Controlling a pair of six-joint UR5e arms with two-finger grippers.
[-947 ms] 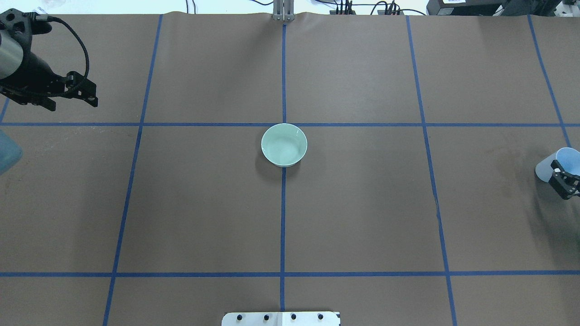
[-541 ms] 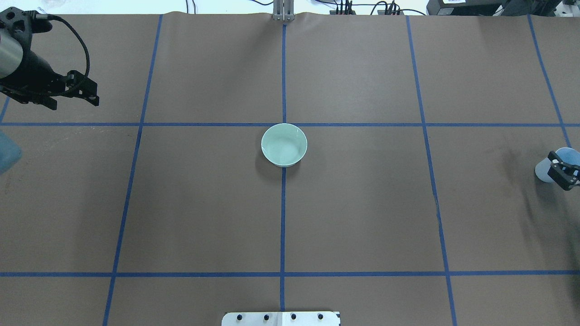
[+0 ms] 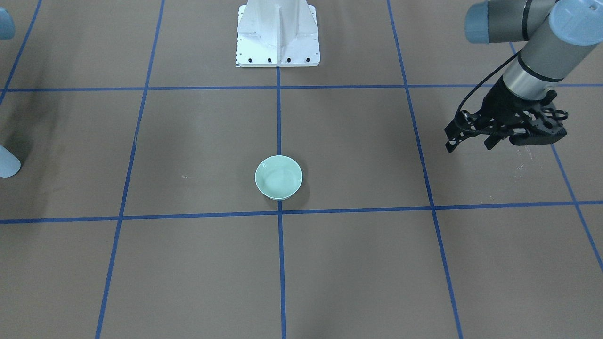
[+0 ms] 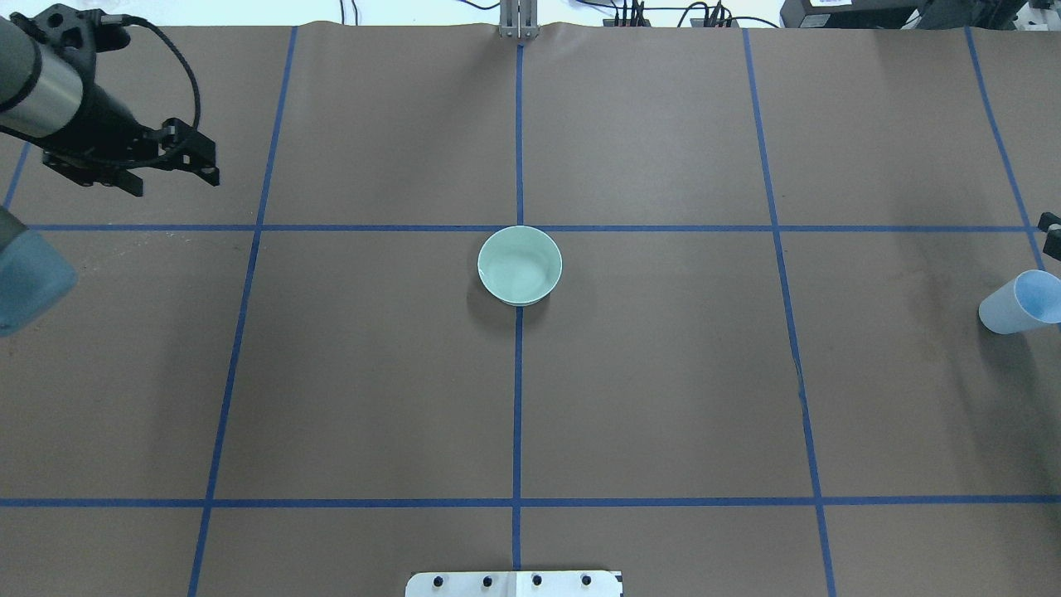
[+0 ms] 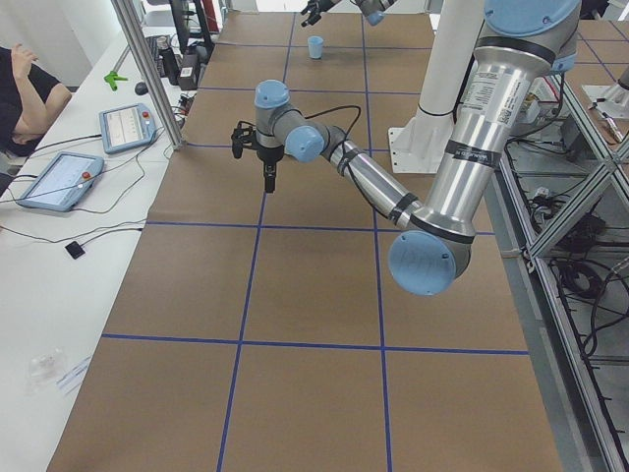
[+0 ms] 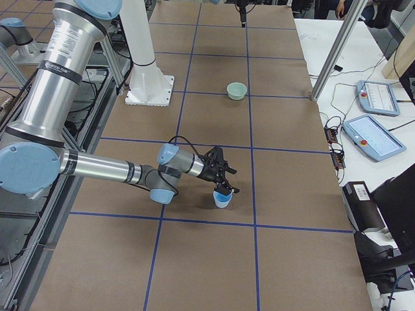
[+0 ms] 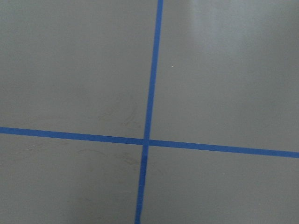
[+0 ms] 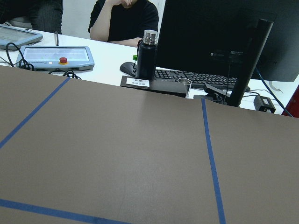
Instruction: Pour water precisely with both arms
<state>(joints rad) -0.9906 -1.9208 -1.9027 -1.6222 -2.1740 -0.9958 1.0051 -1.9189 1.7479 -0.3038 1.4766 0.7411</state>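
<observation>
brown table point(image 4: 663, 373), blue tape grid point(image 4: 517, 414) | left tool point(image 4: 174, 181) spread, empty | right tool point(image 6: 224, 175) spread, empty

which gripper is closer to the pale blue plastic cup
Right. The right gripper is beside the pale blue plastic cup; the left gripper hangs at the table's opposite end, past the green bowl.

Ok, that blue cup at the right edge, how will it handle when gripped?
The blue cup looks thin-walled and plastic, so it probably flexes under a tight squeeze. It narrows to a small base, so a sideways nudge could tip it. Water level is not visible, so weight is uncertain.
</observation>
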